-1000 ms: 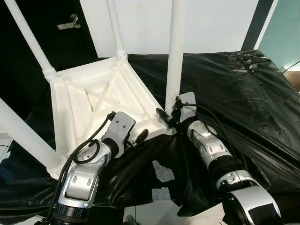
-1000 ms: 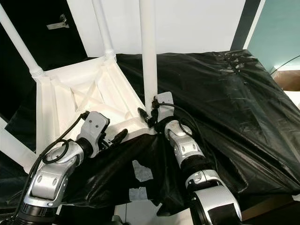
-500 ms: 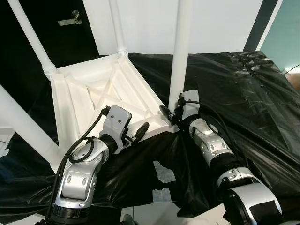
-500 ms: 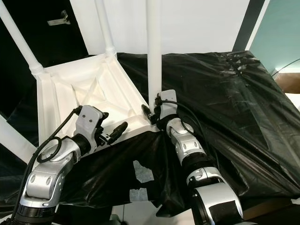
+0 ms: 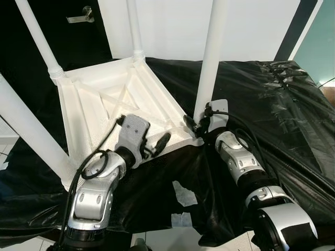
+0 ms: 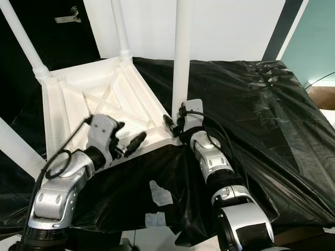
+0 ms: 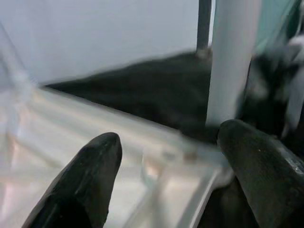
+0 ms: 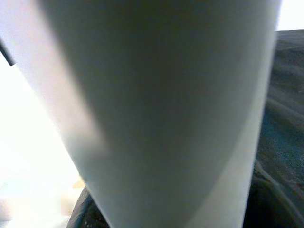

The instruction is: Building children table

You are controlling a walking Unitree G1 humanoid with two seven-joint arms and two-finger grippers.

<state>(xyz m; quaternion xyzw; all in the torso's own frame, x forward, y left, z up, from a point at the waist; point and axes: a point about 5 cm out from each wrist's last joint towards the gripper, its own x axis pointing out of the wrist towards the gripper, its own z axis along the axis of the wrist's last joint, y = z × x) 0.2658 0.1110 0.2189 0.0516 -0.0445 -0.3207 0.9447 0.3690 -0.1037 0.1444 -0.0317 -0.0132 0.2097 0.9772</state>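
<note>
Since the earlier frame the left gripper (image 5: 163,140) has lifted off the black covering and reached further over the near rim of the upturned white table (image 5: 107,107), while the right gripper (image 5: 192,123) stays pressed at the base of the near right leg (image 5: 210,57).

That table lies upside down on the black plastic sheet (image 5: 272,110), at the left end of the covered surface, its ribbed underside facing up and its white legs rising from the corners. One far leg (image 5: 37,41) stands at the left rear corner, another (image 5: 134,27) at the rear right corner, and a thick one (image 5: 23,125) slants up at the near left.

The left gripper's two black fingers (image 7: 90,175) are spread apart, with nothing between them; they hover just above the table's near edge, pointing toward the near right corner. From the left wrist view the leg stands just beyond the fingertips.

The right gripper sits at the near right corner of the table, against the foot of the near right leg. The right wrist view is taken up by the leg's white surface at very close range, and whether the fingers are clamped on it cannot be told.

Pieces of pale tape (image 5: 184,193) patch the sheet near its front edge. A metal door handle (image 5: 80,16) shows on the dark door behind. No writing or labels can be read.
</note>
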